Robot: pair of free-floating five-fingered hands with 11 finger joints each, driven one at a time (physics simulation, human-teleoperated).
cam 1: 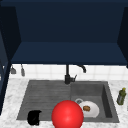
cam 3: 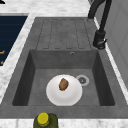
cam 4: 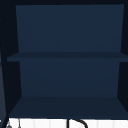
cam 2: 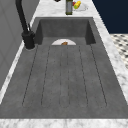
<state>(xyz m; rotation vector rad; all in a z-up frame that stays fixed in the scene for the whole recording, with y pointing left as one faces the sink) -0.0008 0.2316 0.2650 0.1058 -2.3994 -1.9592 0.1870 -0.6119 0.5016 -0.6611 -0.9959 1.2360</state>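
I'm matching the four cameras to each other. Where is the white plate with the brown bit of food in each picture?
Front view: plate low right, in the basin.
Left side view: plate upper middle, half hidden.
Right side view: plate low centre.
Upper view: not in it.
Shared landmark: black faucet.

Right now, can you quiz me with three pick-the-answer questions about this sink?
1. Where is the black robot hand? A on the shelf; B by the grey sink's front left corner; C on the tap.
2. How many brown food bits lie on the round white plate? A one; B three; C five.
3. How does the green yellow-capped bottle stand? A upside-down; B lying flat; C upright.
Answers: B, front view shows it there; A, a single bit; C, cap on top.
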